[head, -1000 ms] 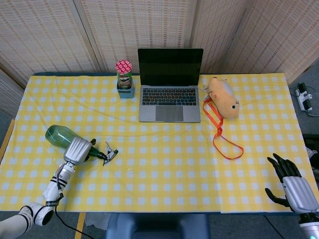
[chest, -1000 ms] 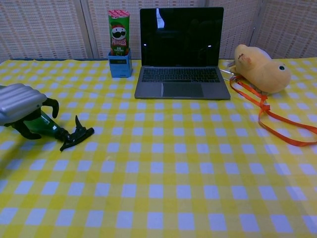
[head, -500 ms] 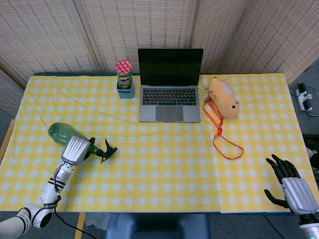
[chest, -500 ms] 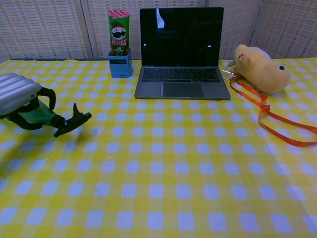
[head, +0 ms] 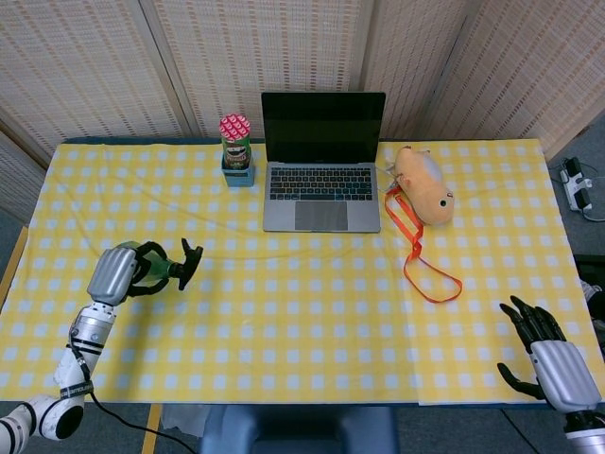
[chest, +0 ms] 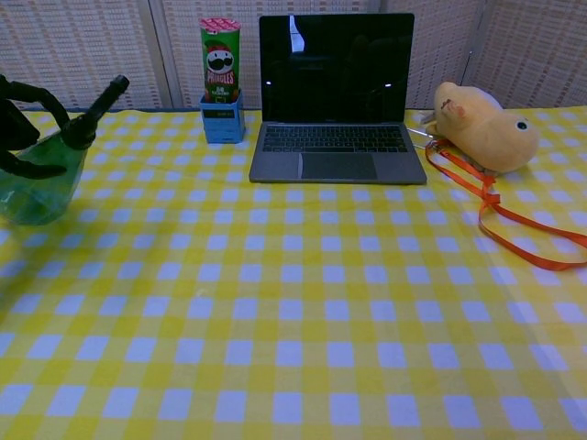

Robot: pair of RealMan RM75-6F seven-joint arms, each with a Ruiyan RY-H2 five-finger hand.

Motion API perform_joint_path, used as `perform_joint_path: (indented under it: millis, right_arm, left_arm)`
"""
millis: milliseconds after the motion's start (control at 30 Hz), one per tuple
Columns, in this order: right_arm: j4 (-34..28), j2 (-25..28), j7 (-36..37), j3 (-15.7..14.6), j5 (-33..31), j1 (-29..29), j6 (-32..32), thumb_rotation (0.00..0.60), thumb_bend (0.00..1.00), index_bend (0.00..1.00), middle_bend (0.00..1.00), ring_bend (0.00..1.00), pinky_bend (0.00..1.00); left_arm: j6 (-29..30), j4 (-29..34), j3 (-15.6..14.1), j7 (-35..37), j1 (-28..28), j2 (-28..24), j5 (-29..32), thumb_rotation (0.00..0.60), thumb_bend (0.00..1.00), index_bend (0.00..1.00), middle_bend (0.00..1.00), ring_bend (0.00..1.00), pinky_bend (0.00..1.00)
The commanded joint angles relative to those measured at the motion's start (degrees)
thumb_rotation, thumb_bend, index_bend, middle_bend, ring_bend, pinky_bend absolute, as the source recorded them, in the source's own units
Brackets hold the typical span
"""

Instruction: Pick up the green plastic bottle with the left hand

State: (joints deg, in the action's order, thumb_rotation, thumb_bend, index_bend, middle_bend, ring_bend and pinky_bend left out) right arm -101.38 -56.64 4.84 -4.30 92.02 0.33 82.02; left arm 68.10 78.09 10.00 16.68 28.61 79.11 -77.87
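Left hand (head: 115, 273) wrapped around green plastic bottle (chest: 41, 174), fingers clamped on its neck, at far left of the surface (head: 312, 322). In chest view the bottle is off the cloth, body low, black spray nozzle (chest: 103, 98) high. Long axis tilted, nozzle end pointing about 1 o'clock in chest view; in head view the nozzle sticks out toward 3 o'clock from the hand. Most of the bottle body is hidden under the hand in head view.

Moving right: one Pringles can (head: 234, 137) upright in a blue holder (head: 237, 174), just left of one open laptop (head: 321, 161), screen dark. Both sit at 1 to 2 o'clock from the bottle, well apart from it. Right of the laptop, one orange plush toy (head: 422, 183) lying on its side, one orange strap (head: 416, 248) looping from it toward the near edge.

Far right near corner: right hand (head: 551, 357), fingers spread apart, holding nothing, above the surface.

Yellow checked cloth covers the surface.
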Motion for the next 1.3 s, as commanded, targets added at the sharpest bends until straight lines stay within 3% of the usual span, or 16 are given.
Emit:
perform_joint_path:
  millis: [33,267,567,967,1133,1300]
  right_arm:
    - [-0.1,-0.1,-0.2,0.1,0.0,-0.2,0.4,0.600,0.35,0.00,0.00,0.00,0.00]
    - [-0.1,-0.6,-1.0,0.2,-0.6,0.1,-0.4,0.600,0.35,0.00,0.00,0.00,0.00]
    - [-0.3,-0.7,-1.3,0.1,-0.4,0.0,-0.2,0.600,0.35,0.00,0.00,0.00,0.00]
    - [-0.3,-0.7,-1.3,0.1,-0.4,0.0,-0.3,0.600,0.36,0.00,0.00,0.00,0.00]
    - [-0.2,-0.8,-1.5,0.2,-0.7,0.1,-0.4,0.600,0.35,0.00,0.00,0.00,0.00]
    - [-0.2,-0.9,-1.6,0.2,-0.7,0.1,-0.5,0.600,0.35,0.00,0.00,0.00,0.00]
  left_arm:
    - [-4.8,8.4,5.1,17.2,-1.2,-8.9,4.5,0.600,0.44,0.62,1.00,1.00,1.00]
    - [-8.6,13.9,6.7,27.9,-2.4,-15.3,5.9,0.600,0.46,0.63,1.00,1.00,1.00]
    - [-17.9,14.8,5.4,40.9,-1.9,-18.6,4.9,0.600,0.47,0.63,1.00,1.00,1.00]
    - [-15.8,9.7,4.0,40.9,-2.4,-14.4,3.6,0.600,0.47,0.63,1.00,1.00,1.00]
    - [-14.7,8.6,3.6,42.4,-2.6,-13.7,1.9,0.600,0.26,0.58,1.00,1.00,1.00]
    - [-14.1,7.4,3.2,43.4,-2.7,-13.0,1.1,0.600,0.24,0.57,1.00,1.00,1.00]
